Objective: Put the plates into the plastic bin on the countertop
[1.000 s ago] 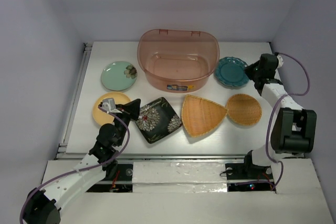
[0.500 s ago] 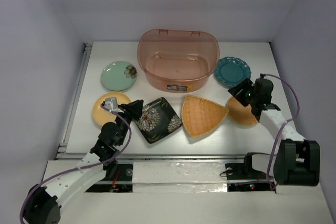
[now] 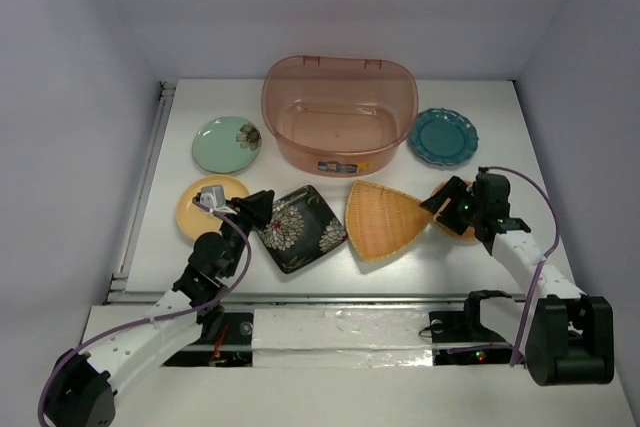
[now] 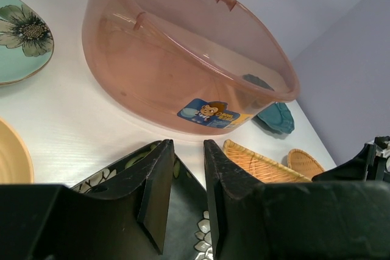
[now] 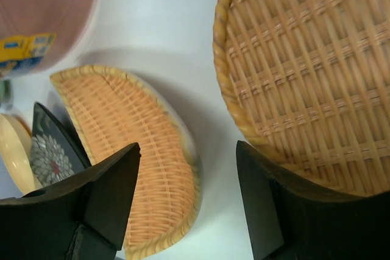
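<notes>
The left jaws stand a little apart with nothing between them, high over the left corner of the black square floral plate point(image 3: 305, 229); they do not touch it. The right jaws gape wide and hold nothing, hanging over the gap between the woven triangular plate point(image 3: 385, 218) and the woven round plate point(image 5: 317, 59), whose left rim lies just under one finger. All six plates lie on the table point(image 3: 160, 247), none in the bin. The yellow round plate point(image 3: 192, 209) sits just left of the black one, partly hidden by the left arm. The mint green floral plate point(image 3: 227, 144) lies beyond the yellow one. The teal scalloped plate point(image 3: 443, 137) lies at the far right, just beside the bin's right end. The black square, woven triangular and woven round plates form a row along the near side, close together. The plastic bin point(image 3: 300, 142) stands upright at the far middle of the table, holding nothing, its blue label point(image 3: 341, 165) facing the arms. A metal rail point(image 3: 150, 167) runs along the table's left edge.
</notes>
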